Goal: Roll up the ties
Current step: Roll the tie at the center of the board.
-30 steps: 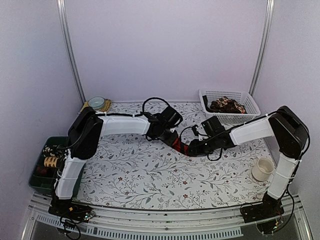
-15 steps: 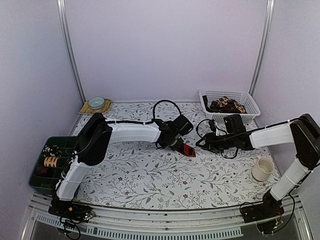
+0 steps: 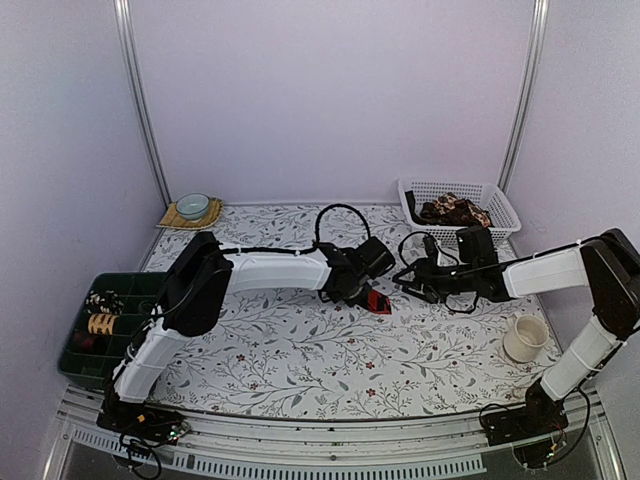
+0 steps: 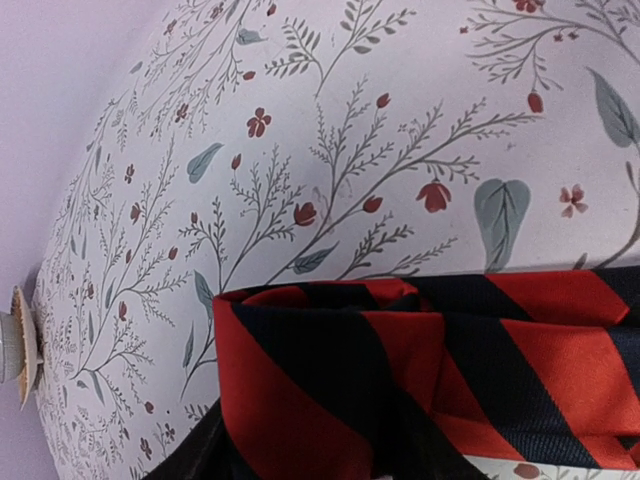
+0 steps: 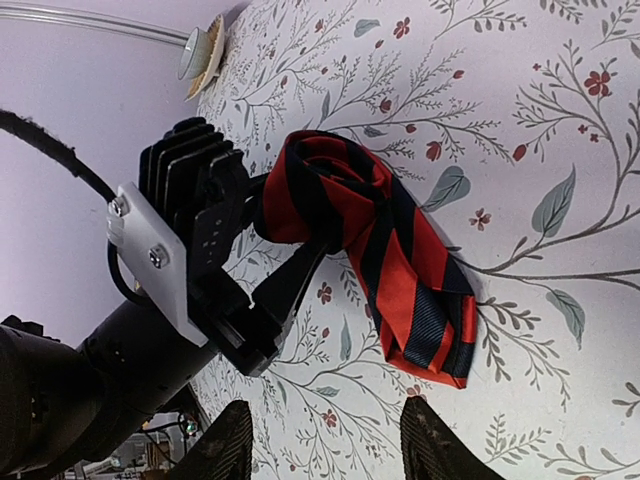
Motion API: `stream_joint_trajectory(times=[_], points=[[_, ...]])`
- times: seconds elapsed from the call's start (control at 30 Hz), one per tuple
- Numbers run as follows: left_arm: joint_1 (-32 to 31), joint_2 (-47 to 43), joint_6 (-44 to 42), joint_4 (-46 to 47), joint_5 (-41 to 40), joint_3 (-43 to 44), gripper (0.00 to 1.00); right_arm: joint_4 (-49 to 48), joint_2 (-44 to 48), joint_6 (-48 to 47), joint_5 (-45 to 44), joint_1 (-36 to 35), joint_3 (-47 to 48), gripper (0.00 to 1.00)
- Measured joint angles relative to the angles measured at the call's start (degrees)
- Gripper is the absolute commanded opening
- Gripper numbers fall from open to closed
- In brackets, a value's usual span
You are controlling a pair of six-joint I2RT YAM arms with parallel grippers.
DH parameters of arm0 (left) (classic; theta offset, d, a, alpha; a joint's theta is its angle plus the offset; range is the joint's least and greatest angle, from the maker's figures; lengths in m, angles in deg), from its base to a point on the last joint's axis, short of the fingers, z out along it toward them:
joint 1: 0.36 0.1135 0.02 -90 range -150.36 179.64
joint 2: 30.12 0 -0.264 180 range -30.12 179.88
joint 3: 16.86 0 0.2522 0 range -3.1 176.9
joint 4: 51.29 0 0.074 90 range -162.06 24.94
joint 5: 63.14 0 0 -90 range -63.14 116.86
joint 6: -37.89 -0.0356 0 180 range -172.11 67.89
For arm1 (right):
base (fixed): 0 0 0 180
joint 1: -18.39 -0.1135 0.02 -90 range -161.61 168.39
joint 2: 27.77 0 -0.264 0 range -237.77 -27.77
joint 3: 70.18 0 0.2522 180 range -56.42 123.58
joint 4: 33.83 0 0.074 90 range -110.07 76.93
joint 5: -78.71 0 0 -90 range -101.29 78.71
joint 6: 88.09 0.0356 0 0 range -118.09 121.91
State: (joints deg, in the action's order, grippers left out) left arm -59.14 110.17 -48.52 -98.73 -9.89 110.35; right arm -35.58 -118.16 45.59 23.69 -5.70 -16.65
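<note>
- Top external: far left, the green bin [image 3: 75,365] sits beside the desk [image 3: 300,350] edge, well apart.
- Mid-desk, the left fingers [image 5: 288,288] touch the red striped tie [image 5: 395,255] at its coiled end; I cannot tell whether they grip it.
- Best to pinch the coil's core and turn evenly.
- Nearby, the right fingers [image 5: 228,450] gape empty; basket [image 3: 505,212] and cup [image 3: 525,338] crowd the right.

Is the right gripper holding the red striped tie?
No. In the right wrist view the right gripper stands open with nothing between its jaws, and the red striped tie lies apart from it.
</note>
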Motion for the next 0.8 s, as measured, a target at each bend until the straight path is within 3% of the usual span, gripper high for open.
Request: stream_joint_trajectory(times=[0.27,0.37,0.43,0.8], points=[[-0.4,0.3,0.9,-2.4,1.3,0.7,0.63,-4.3,-6.7,3.6,3.0,-0.3,0.0,0.5],[-0.4,0.3,1.3,-2.7,3.3,0.7,0.76,-5.6,-8.8,4.9,3.3,-0.9,0.1,0.49],[-0.4,0.3,1.4,-2.6,4.8,0.6,0.98,-6.1,-9.8,5.3,3.4,-1.4,0.3,0.48],[-0.4,-1.9,2.0,1.5,11.8,-2.7,1.0,-6.4,-14.4,5.8,2.4,-2.1,3.5,0.43]])
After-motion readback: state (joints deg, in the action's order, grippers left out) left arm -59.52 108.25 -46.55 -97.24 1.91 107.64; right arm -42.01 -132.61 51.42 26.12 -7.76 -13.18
